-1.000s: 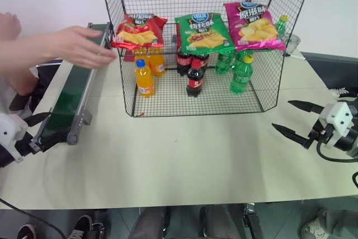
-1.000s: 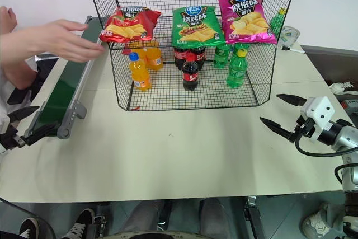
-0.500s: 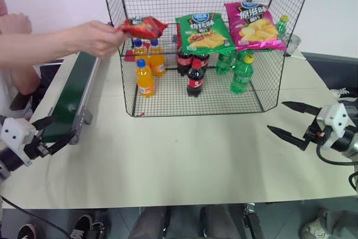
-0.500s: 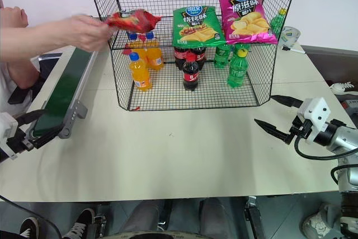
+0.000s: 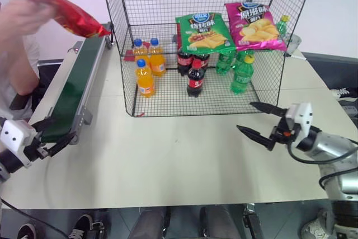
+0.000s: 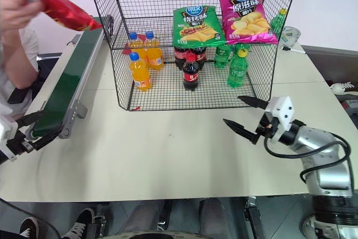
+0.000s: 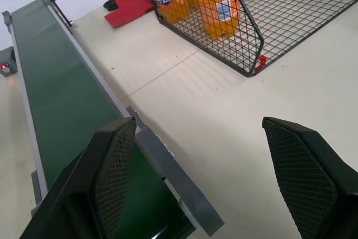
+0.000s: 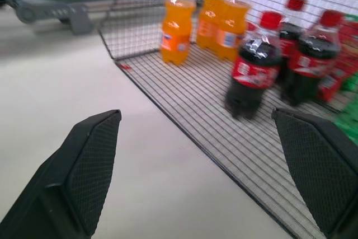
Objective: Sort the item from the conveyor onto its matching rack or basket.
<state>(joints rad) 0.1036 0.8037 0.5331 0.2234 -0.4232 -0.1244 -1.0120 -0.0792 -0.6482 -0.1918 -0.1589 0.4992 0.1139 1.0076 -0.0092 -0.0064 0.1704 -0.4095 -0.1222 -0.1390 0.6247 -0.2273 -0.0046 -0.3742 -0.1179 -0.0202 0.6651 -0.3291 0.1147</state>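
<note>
Both end effectors gape while a hand (image 5: 22, 18) lifts the red crisp bag (image 5: 67, 15)

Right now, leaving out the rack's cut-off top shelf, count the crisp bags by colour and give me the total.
Red crisp bag: 1, held up in a person's hand
Green crisp bag: 1, on the rack
Pink crisp bag: 1, on the rack beside the green one
Total: 3
</note>
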